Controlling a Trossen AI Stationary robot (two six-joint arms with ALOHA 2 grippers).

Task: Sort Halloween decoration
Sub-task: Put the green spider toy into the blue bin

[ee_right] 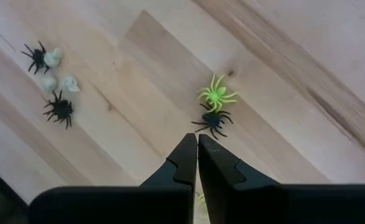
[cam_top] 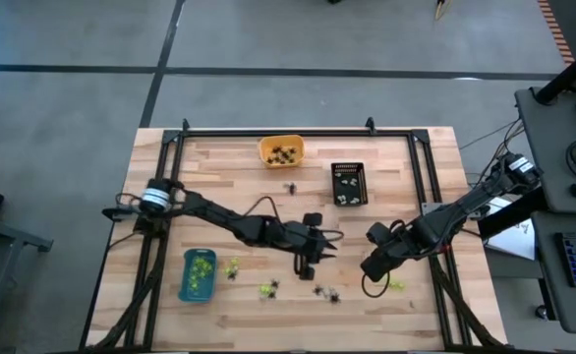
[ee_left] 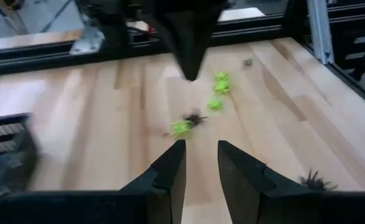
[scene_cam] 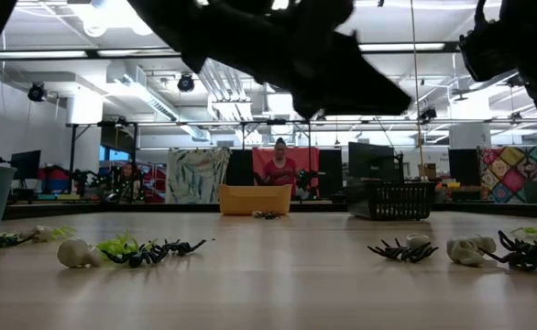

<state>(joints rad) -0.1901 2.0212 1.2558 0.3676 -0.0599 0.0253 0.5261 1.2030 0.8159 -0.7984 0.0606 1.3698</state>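
The Halloween decoration lies scattered on the wooden table: a green spider (ee_right: 218, 95) and a black spider (ee_right: 212, 121) lie below my right gripper (ee_right: 197, 146), which is shut and points steeply down. A cluster of black spiders and whitish pieces (ee_right: 56, 81) lies between the two grippers (cam_top: 322, 292). More green pieces (cam_top: 232, 267) lie near the blue tray (cam_top: 198, 273). My left gripper (ee_left: 201, 158) hovers over the table's middle near part (cam_top: 308, 261), open by a narrow gap with nothing between its fingers.
An orange tray (cam_top: 280, 150) and a black basket (cam_top: 348, 183), both with trinkets in them, stand at the far side, with one black spider (cam_top: 291, 187) in front of the tray. The two grippers hang close together. A person (scene_cam: 278, 170) stands far behind the table.
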